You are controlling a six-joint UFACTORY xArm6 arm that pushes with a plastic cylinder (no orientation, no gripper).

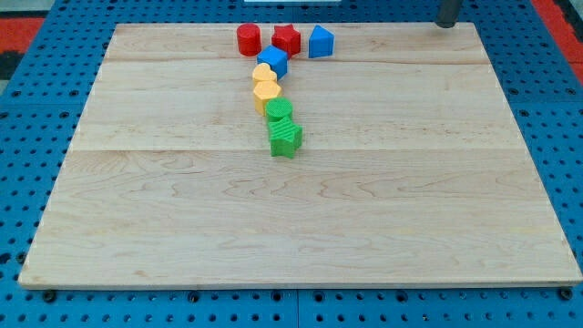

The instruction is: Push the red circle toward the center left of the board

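The red circle (248, 39) stands near the board's top edge, a little left of middle. Close to its right stand a red star-like block (287, 39) and a blue block (321, 42). Just below them a line of blocks runs down: a blue cube (272, 61), two yellow blocks (265, 75) (267, 92), then two green blocks (281, 111) (285, 138). My tip (446, 25) is at the view's top right, by the board's top edge, far to the right of the red circle and touching no block.
The wooden board (137, 228) lies on a blue perforated base (27, 109). All the blocks are bunched in the board's upper middle.
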